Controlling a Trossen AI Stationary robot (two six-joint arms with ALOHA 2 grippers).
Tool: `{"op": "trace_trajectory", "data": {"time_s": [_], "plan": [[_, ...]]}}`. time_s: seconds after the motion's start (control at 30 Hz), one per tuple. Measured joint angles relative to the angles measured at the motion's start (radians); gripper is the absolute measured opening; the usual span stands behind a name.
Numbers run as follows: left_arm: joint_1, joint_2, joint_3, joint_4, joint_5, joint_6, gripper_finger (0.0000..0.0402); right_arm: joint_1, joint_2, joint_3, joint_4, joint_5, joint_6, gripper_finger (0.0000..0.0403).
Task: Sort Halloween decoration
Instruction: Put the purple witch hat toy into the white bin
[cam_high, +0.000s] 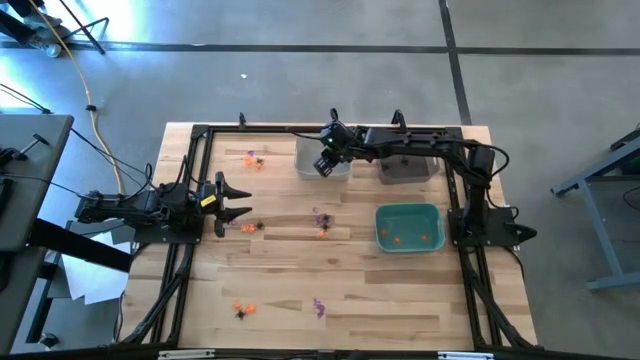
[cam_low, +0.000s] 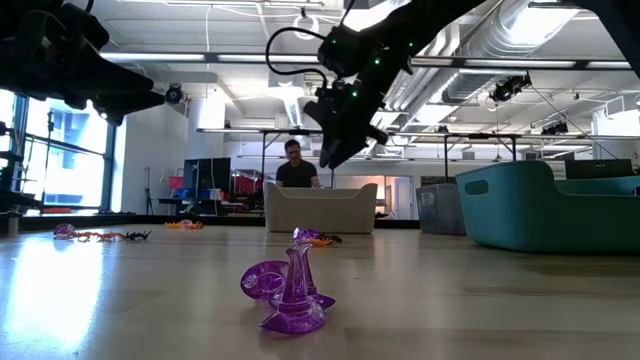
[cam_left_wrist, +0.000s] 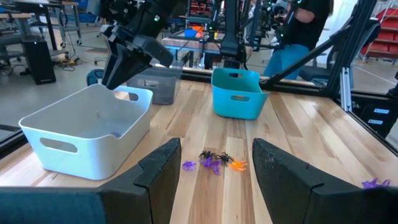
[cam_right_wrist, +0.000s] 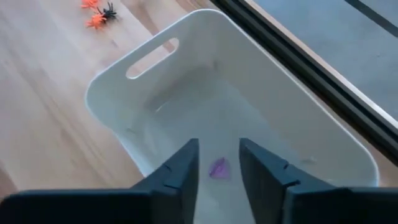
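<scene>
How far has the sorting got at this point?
Done: orange trinkets lie in the teal bin. In hand: nothing; the right tool hangs open over the white bin, a purple trinket on the bin floor below its fingers. Left: clusters on the table; the left tool waits open.

Bins: 3 — 1 white bin (cam_high: 322, 160), 1 teal bin (cam_high: 409, 227), 1 dark bin (cam_high: 408, 168)
Arms: 2
Trinket clusters on the bare table: 5, in orange, purple and black
Purple trinket (cam_right_wrist: 218, 167) in the white bin: 1
Orange trinkets in the teal bin: at least 2
People: 1 person (cam_low: 295, 164)
</scene>
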Motion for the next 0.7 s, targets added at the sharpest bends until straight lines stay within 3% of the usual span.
{"op": "trace_trajectory", "data": {"time_s": [0.2, 0.43, 0.7], "plan": [[0.0, 0.0, 0.0, 0.0, 0.0, 0.0, 0.0186, 0.008, -0.005, 0.0, -0.035, -0.013, 0.002, 0.0139], [0.0, 0.0, 0.0, 0.0, 0.0, 0.0, 0.0186, 0.059, -0.085, 0.0, -0.273, -0.032, 0.046, 0.0129], [0.0, 0.0, 0.0, 0.0, 0.0, 0.0, 0.0186, 0.257, -0.169, 0.0, -0.604, -0.088, 0.207, 0.0121]]}}
